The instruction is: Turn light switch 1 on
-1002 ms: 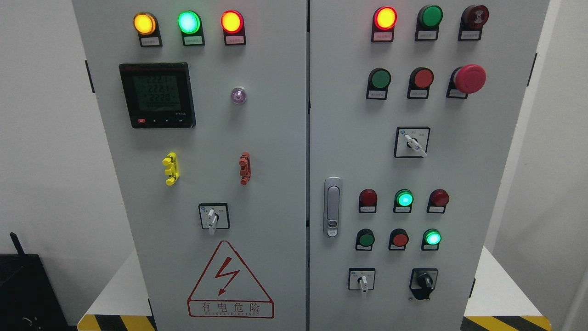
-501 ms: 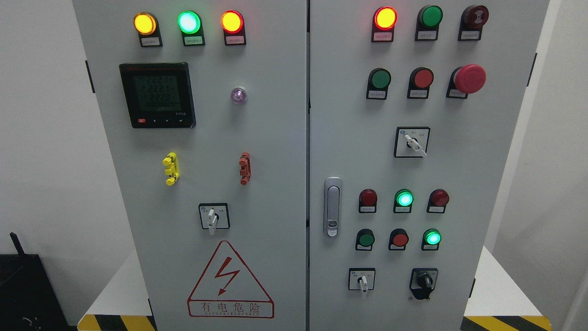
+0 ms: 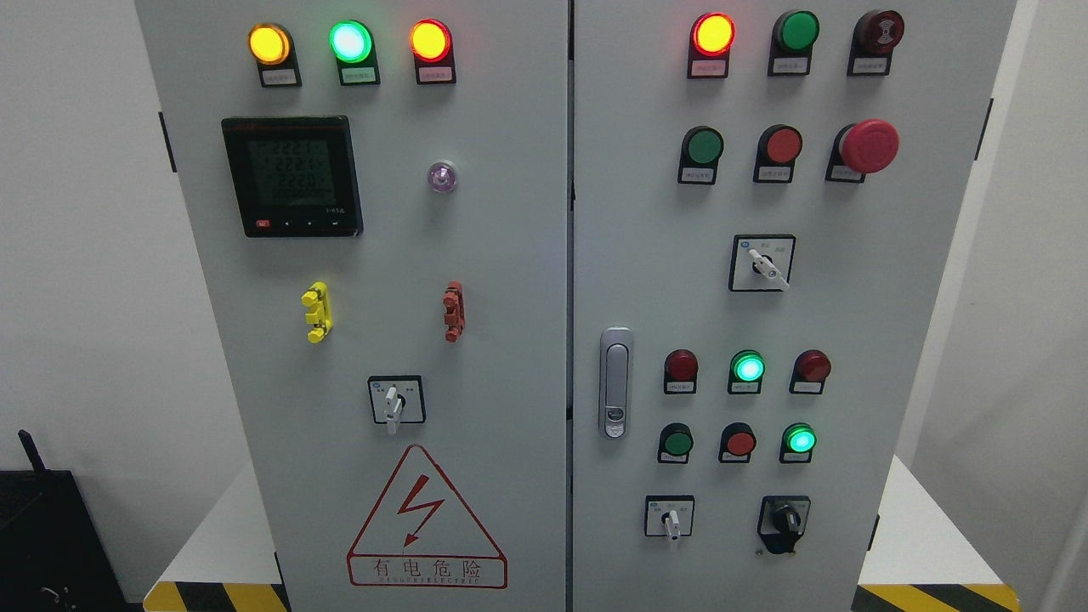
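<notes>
Nothing is moving since before on the tall grey metal switch cabinet [image 3: 510,255], and no robot hand is showing, so I cannot tell its fingers.

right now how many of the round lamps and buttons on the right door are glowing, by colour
Glowing red: 1, the top-left lamp
Glowing green: 2, the middle lamp of the upper small row and the right one of the row below
Total glowing: 3
The other round lamps and buttons on that door look dark. No robot hand is in view.
</notes>
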